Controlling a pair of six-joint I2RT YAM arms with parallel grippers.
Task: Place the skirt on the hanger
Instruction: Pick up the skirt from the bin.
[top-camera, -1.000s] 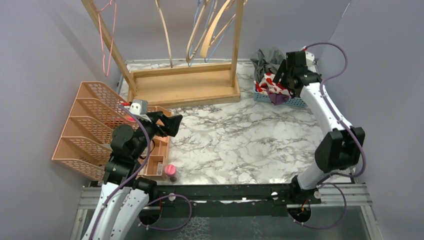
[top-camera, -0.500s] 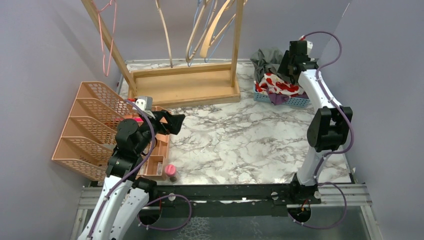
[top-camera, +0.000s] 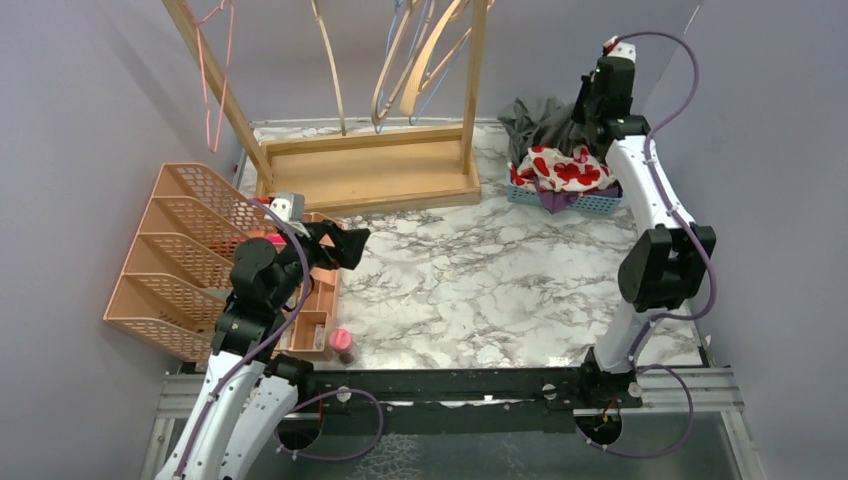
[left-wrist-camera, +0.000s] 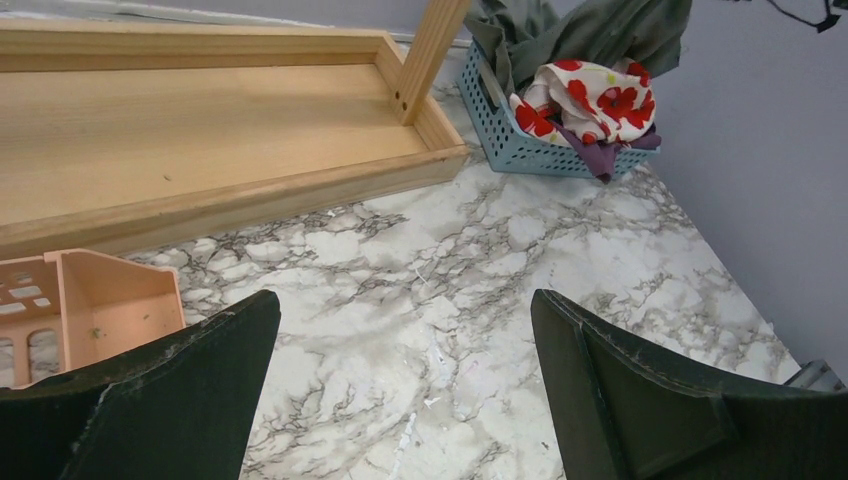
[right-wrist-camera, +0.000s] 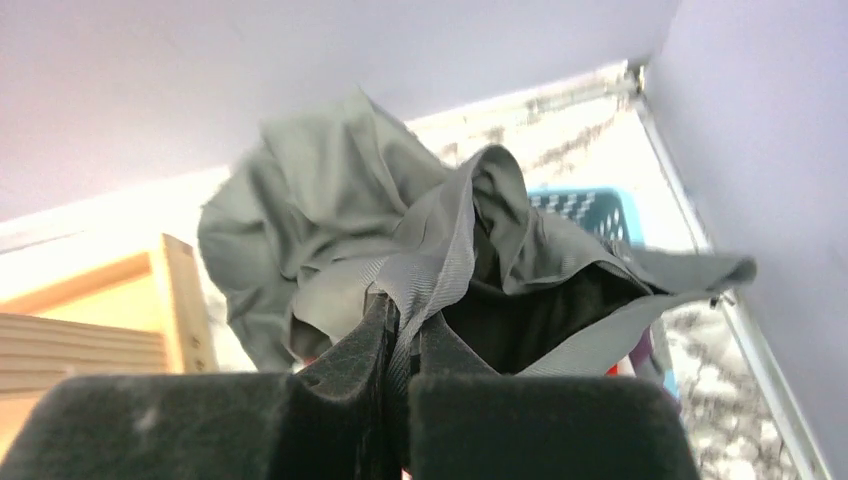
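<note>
The skirt (top-camera: 540, 118) is grey cloth bunched at the back of the blue basket (top-camera: 592, 206). My right gripper (top-camera: 588, 108) is raised over it and shut on a fold of its ribbed waistband (right-wrist-camera: 440, 250); the right wrist view shows the skirt (right-wrist-camera: 320, 200) draping down from my right gripper (right-wrist-camera: 405, 305). Several wooden and wire hangers (top-camera: 415, 60) hang from the wooden rack (top-camera: 370, 175) at the back. My left gripper (top-camera: 350, 245) hovers open over the marble top with nothing in it. The left wrist view has my left gripper (left-wrist-camera: 405, 300) and, far off, the skirt (left-wrist-camera: 600, 30).
A red-and-white floral cloth (top-camera: 560, 168) and a purple one fill the basket front. A peach mesh organizer (top-camera: 170, 260) stands at the left with a small pink object (top-camera: 341, 340) beside it. A pink wire hanger (top-camera: 215, 70) hangs at the rack's left.
My right gripper has moved up and back from the basket and closed on the grey skirt, pulling it upward. The left arm shifted slightly forward, then held still.
</note>
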